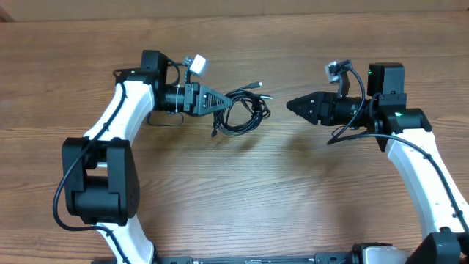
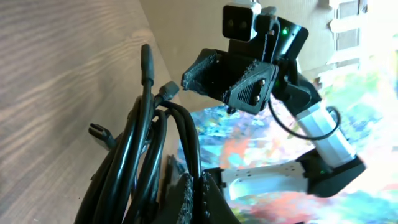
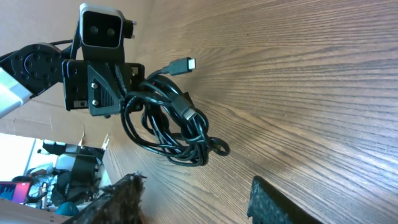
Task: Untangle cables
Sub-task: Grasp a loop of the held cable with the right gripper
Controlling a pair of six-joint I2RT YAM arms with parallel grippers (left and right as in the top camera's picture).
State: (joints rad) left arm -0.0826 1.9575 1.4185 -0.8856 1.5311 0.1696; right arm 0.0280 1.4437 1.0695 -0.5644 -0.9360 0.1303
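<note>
The cables (image 1: 245, 117) are one tangled bundle of thin black cords in loose loops held above the wooden table, near the centre. They also show in the left wrist view (image 2: 143, 162) and the right wrist view (image 3: 168, 130). Two silver-tipped plugs stick out at the far side. My left gripper (image 1: 223, 101) is shut on a strand at the bundle's left edge, seen close up in the left wrist view (image 2: 200, 186). My right gripper (image 1: 291, 105) is open and empty, a short way right of the bundle, its fingers spread in the right wrist view (image 3: 196, 199).
The wooden table (image 1: 234, 205) spreads in front of both arms. Its far edge (image 1: 293, 10) runs along the top of the overhead view. The two grippers face each other with the bundle between them.
</note>
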